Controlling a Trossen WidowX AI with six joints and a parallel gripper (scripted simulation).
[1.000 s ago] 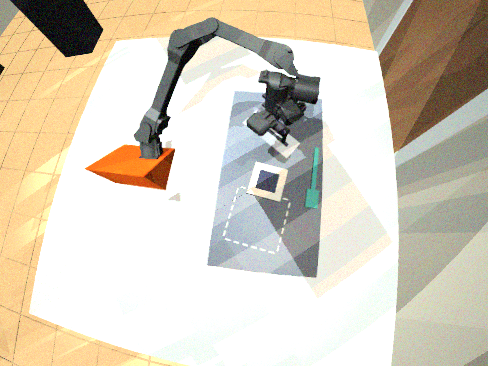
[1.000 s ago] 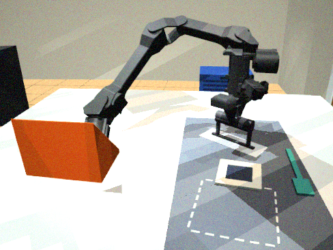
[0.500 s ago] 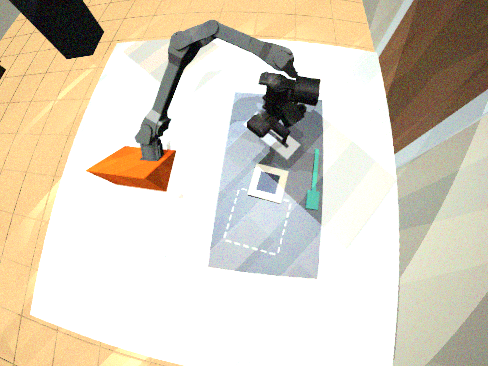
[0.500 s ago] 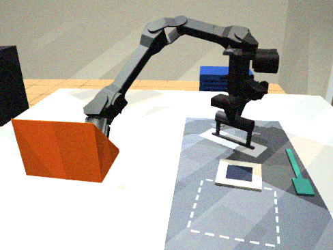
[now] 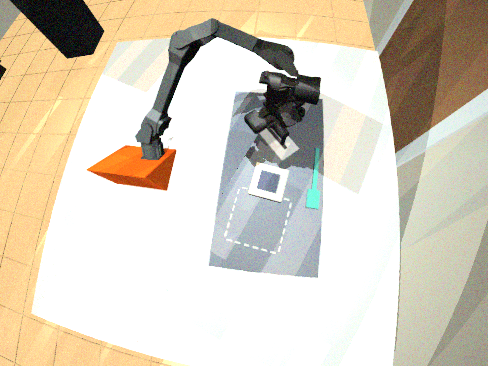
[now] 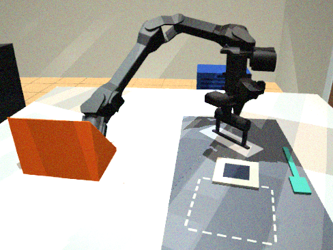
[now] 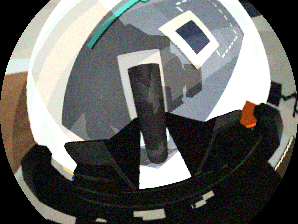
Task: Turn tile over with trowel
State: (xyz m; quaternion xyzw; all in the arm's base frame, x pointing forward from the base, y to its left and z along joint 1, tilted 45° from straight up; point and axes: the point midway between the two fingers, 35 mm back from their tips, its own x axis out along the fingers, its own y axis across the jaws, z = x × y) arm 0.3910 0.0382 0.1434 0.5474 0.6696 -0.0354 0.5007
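Black jaws [image 5: 274,125] [image 6: 233,110] pinch the trowel's handle [image 5: 275,131] [image 6: 233,118] [image 7: 148,95]; the tile [image 5: 254,183] [image 6: 215,174] [image 7: 172,31], marked side up, still needs turning into the outline [image 5: 228,222] [image 6: 231,236] [image 7: 231,22].

Top and exterior views both cover the mat [image 5: 250,220] [image 6: 218,212].

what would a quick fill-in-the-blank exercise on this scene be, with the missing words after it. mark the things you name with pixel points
The tile [image 5: 268,182] [image 6: 236,171] [image 7: 193,36] lies with its marked side facing ____.
The fingers [image 6: 237,108] are shut on the black ____ of a flat-plated tool [image 5: 287,151] [image 6: 254,150] [image 7: 125,60].
The wedge-shaped block [image 5: 131,162] [image 6: 61,150] [image 7: 248,115] by the arm's base is coloured ____.

Missing words: up; handle; orange
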